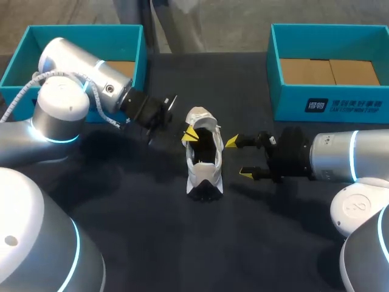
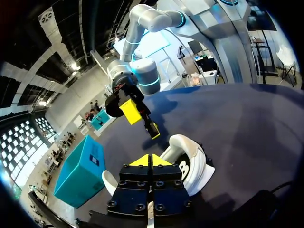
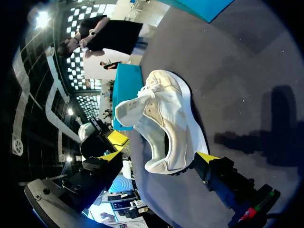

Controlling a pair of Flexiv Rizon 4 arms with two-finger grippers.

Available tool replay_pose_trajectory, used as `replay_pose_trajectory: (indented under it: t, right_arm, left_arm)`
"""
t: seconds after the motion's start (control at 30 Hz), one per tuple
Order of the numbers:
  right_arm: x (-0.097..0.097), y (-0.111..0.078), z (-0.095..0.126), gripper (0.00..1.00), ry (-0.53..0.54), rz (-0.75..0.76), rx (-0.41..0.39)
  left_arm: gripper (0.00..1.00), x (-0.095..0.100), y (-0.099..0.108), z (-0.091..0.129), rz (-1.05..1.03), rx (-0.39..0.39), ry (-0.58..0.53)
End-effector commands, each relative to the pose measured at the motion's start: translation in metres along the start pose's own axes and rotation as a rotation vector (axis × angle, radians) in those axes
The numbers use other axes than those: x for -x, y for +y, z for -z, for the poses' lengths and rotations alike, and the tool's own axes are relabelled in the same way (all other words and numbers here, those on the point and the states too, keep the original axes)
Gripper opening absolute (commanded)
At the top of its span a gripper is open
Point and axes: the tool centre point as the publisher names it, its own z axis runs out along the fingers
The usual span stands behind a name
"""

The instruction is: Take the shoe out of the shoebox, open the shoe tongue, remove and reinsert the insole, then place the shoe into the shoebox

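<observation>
The white shoe (image 1: 200,173) sat out on the dark table (image 1: 152,243), right in the middle between the two arms, its dark opening facing up and a bit of tread showing at the near end. It was in neither box.

The left gripper (image 1: 191,135) was right at the rim of that opening, and in its own wrist view its yellow tips were pressed together with no gap, the shoe (image 2: 190,161) just ahead of them. From these pictures I could not tell whether anything was pinched between them.

Over on the other side, the right gripper (image 1: 239,158) hung beside the shoe, claw spread wide and holding nothing, with a gap to the shoe in the head view. Its wrist view had the shoe (image 3: 166,118) ahead of the parted fingers, sole toward one of them, and the left gripper (image 3: 116,138) close by on the shoe's far side. The left wrist view caught the right gripper (image 2: 142,121) beyond the shoe, fingers well apart.

Further out, the left shoebox (image 1: 24,48) stood at the far left corner behind the left arm, and the right shoebox (image 1: 328,103) at the far right, both teal, both well apart from the shoe.
</observation>
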Motion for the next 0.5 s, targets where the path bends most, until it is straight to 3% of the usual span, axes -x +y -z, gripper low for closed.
replay_pose_trajectory:
  t: [0.03,0.4,0.5]
  right_arm:
    - [-0.0013,-0.001,-0.0006,1.0,-0.004,-0.001,0.003]
    - [-0.0013,-0.001,-0.0006,1.0,-0.004,-0.001,0.003]
    - [-0.0013,-0.001,-0.0006,1.0,-0.004,-0.001,0.003]
  left_arm:
    - [0.0,0.0005,0.0005,-0.0003,0.0,0.0,0.002]
    - [0.0,0.0005,0.0005,-0.0003,0.0,0.0,0.002]
    - [0.0,0.0053,-0.0045,0.0038,-0.079,0.057,0.165]
